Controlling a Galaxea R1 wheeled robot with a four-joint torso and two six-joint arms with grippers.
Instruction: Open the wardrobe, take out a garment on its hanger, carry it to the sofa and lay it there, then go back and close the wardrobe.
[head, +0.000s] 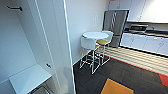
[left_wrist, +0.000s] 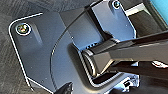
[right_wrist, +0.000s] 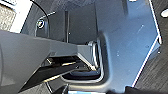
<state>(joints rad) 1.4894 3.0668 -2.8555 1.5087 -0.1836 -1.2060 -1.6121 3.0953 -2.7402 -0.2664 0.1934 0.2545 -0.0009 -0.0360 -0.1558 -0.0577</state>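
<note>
The wardrobe (head: 30, 42) fills the near left of the head view, its interior white and open, with one door (head: 65, 50) swung out edge-on toward the camera, its thin lit edge running from top to bottom. Inside the wardrobe a low white shelf (head: 28, 78) sits near the bottom, and a short dark bracket (head: 15, 8) juts from the wall high up. Right of the wardrobe door, dark carpet (head: 120, 75) with an orange patch and a red strip spreads wide toward a kitchen counter (head: 147, 37) and a steel refrigerator (head: 115, 25). Between the door and the refrigerator, against the white wall, stand a round white table (head: 95, 35) and white chairs (head: 88, 43) on thin legs. Whether either claw is spread or pressed together, I cannot tell.
</note>
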